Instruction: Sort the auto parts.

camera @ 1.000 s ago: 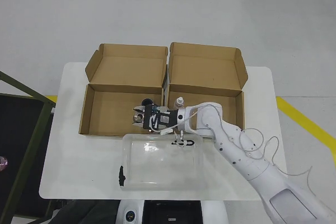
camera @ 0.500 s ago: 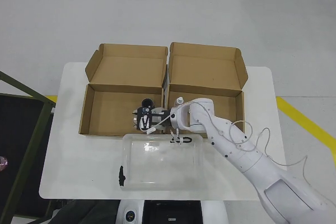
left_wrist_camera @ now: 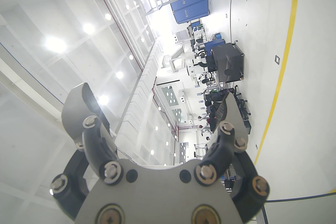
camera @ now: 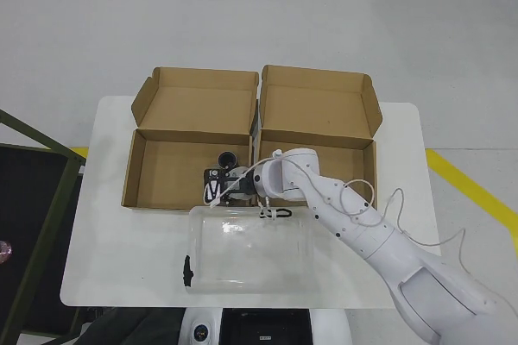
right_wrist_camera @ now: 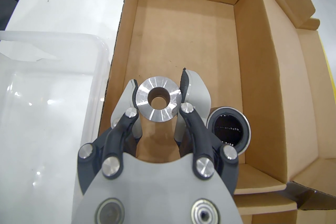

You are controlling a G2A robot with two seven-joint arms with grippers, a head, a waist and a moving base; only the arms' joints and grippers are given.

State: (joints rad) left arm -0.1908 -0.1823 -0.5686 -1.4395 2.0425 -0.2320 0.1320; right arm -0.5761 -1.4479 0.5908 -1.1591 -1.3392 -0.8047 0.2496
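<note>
Metal ring (right_wrist_camera: 143,100) pinched across rim by right gripper (right_wrist_camera: 158,83) over cardboard box (right_wrist_camera: 183,33). Slip risked on smooth steel; black sleeve (right_wrist_camera: 228,128) likely struck if dropped. Left gripper (left_wrist_camera: 155,99) spread, empty.

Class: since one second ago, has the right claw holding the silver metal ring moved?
Yes: the right claw edged toward the left brown cardboard box's near wall.

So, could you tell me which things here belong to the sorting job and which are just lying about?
Job: right gripper, metal ring it holds, cylindrical part, left box, right box, clear bin.
Lying about: dark cart, yellow floor line.
</note>
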